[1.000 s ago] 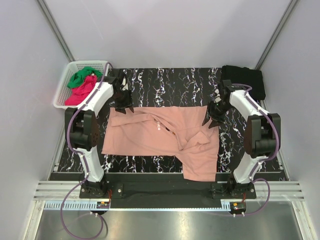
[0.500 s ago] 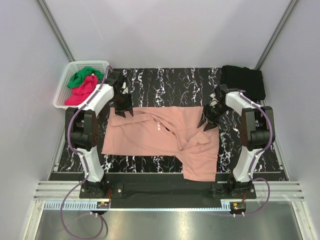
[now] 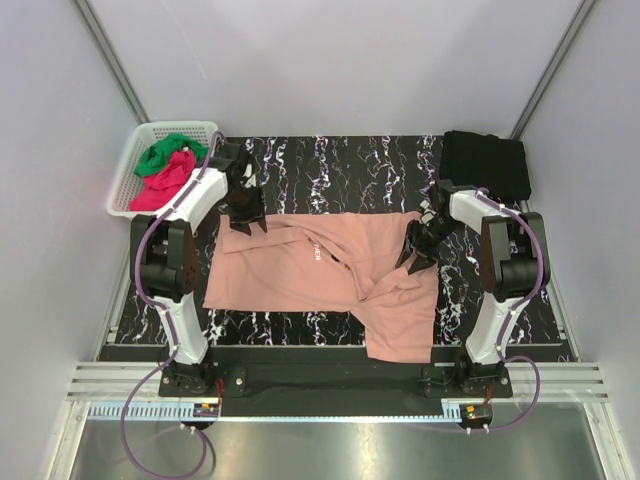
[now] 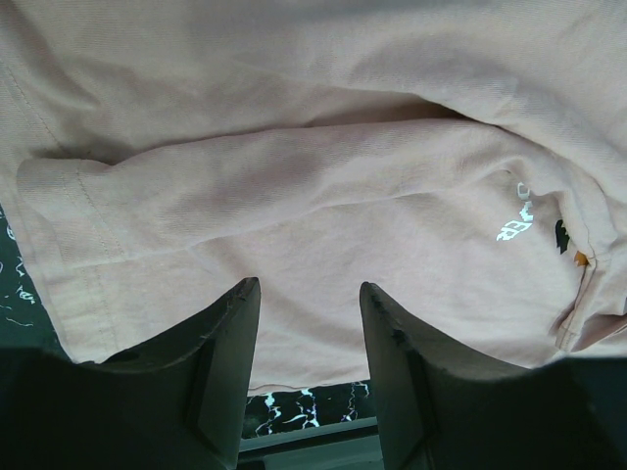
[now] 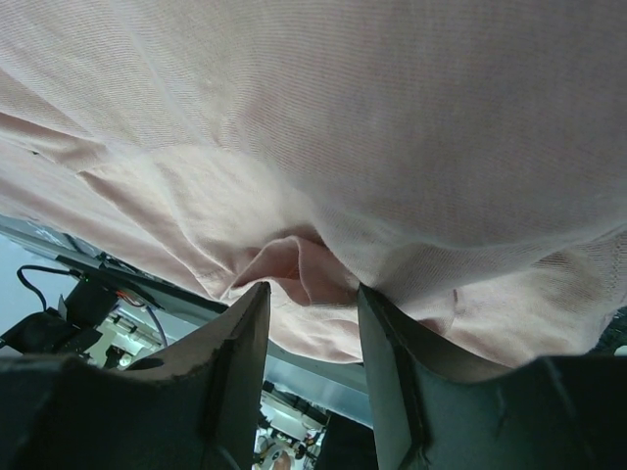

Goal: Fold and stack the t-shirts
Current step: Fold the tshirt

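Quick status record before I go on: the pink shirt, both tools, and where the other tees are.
pink t-shirt: spread on the table, rumpled, not folded; its near right part reaches the front edge
left tool: open, at the shirt's far left edge
right tool: open, over a bunched fold on the shirt's right side
basket: far left, holds green tee and magenta tee
black tee: far right corner
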Controlling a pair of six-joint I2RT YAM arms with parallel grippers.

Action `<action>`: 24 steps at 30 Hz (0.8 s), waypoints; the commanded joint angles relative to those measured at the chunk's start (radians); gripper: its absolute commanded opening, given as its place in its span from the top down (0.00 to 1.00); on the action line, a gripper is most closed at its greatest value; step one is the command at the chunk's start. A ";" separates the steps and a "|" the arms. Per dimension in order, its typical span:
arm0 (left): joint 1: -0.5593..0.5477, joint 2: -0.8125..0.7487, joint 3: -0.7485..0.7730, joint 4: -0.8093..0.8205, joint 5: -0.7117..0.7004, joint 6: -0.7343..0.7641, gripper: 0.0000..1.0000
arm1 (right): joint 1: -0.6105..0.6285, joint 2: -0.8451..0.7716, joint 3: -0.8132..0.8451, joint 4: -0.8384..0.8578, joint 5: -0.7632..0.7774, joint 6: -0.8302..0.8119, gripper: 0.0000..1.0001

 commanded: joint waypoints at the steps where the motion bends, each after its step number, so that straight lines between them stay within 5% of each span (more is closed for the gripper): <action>1: 0.000 -0.054 0.018 0.018 0.004 -0.003 0.50 | 0.001 -0.044 0.012 -0.021 0.015 -0.016 0.52; 5: 0.000 -0.056 0.018 0.018 0.001 0.000 0.50 | 0.001 -0.039 0.015 -0.027 0.002 -0.016 0.53; 9: 0.000 -0.051 0.020 0.020 0.003 0.000 0.50 | 0.002 -0.061 0.000 -0.033 0.000 -0.016 0.67; 15: 0.000 -0.046 0.021 0.026 0.010 -0.006 0.50 | 0.002 -0.071 -0.007 -0.042 0.015 -0.014 0.66; 17: 0.000 -0.048 0.018 0.025 0.009 -0.005 0.50 | 0.002 -0.058 -0.008 -0.042 0.009 -0.017 0.78; 19: 0.000 -0.051 0.017 0.026 0.006 -0.002 0.50 | 0.004 -0.058 -0.007 -0.042 0.009 -0.014 1.00; 24: 0.000 -0.051 0.015 0.026 0.000 0.003 0.50 | 0.004 -0.062 0.013 -0.061 0.025 -0.013 1.00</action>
